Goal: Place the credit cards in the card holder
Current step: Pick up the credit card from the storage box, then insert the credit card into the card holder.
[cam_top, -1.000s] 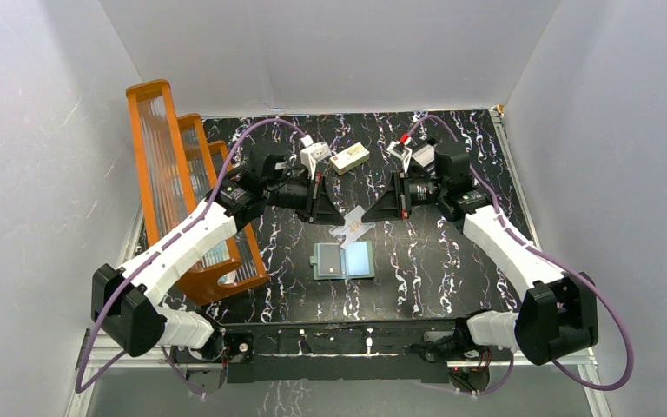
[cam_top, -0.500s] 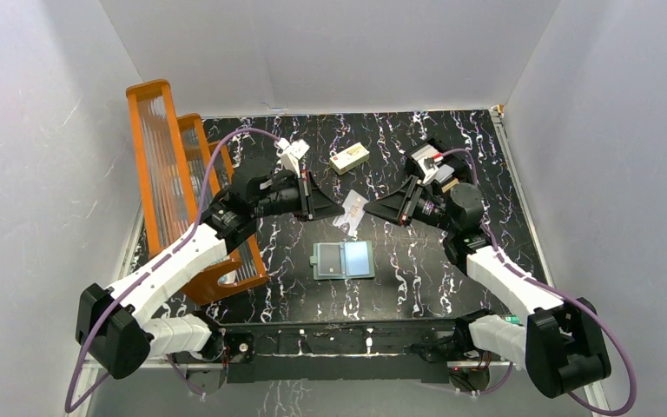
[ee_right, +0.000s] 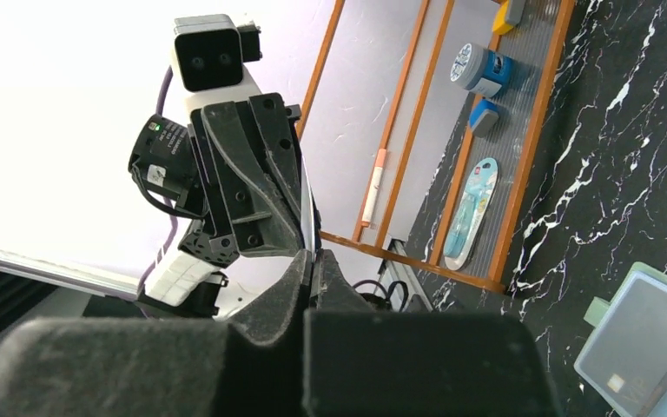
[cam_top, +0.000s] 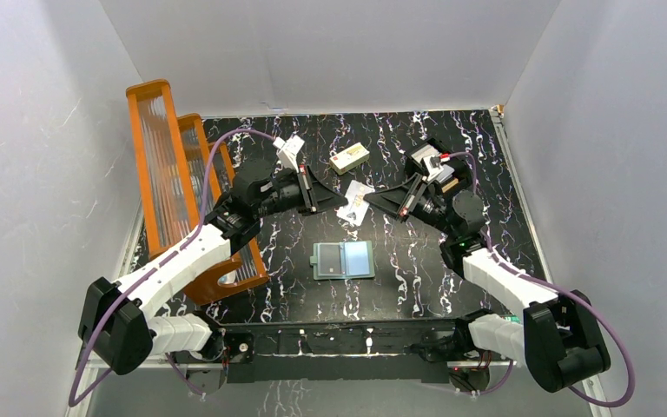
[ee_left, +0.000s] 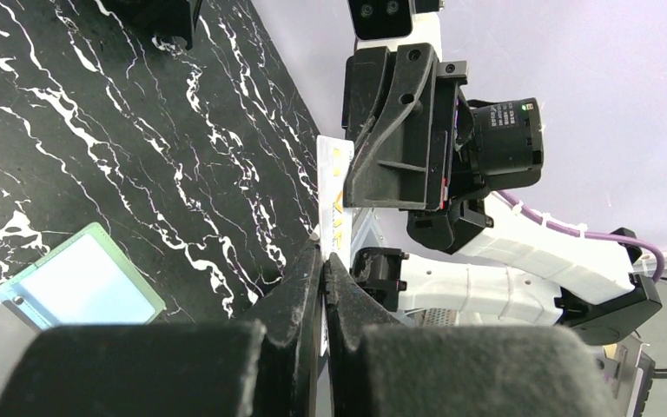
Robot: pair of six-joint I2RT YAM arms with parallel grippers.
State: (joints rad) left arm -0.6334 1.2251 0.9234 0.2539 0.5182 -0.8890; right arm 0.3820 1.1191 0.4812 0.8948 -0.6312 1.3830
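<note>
The credit cards (cam_top: 356, 202) hang in the air above the middle of the table, whitish with yellow marks, pinched from both sides. My left gripper (cam_top: 340, 201) is shut on their left edge. In the left wrist view they stand edge-on (ee_left: 333, 187) just beyond my left gripper (ee_left: 323, 254). My right gripper (cam_top: 372, 201) meets them from the right, and in the right wrist view a thin card edge (ee_right: 312, 236) sits between the closed jaws of the right gripper (ee_right: 313, 261). The card holder (cam_top: 343, 260) lies open and flat nearer the bases, its pale blue lining (ee_left: 87, 287) up (ee_right: 647, 339).
An orange slatted rack (cam_top: 174, 182) stands along the left side and holds small blue items and a long packet (ee_right: 473, 213). A cream block (cam_top: 348, 158) lies at the back centre. The marbled black tabletop (cam_top: 417, 261) ends at white walls.
Both grippers and the cards between them have moved away from the card holder toward the back. The right arm has moved its elbow slightly out and now reaches from a lower angle.
</note>
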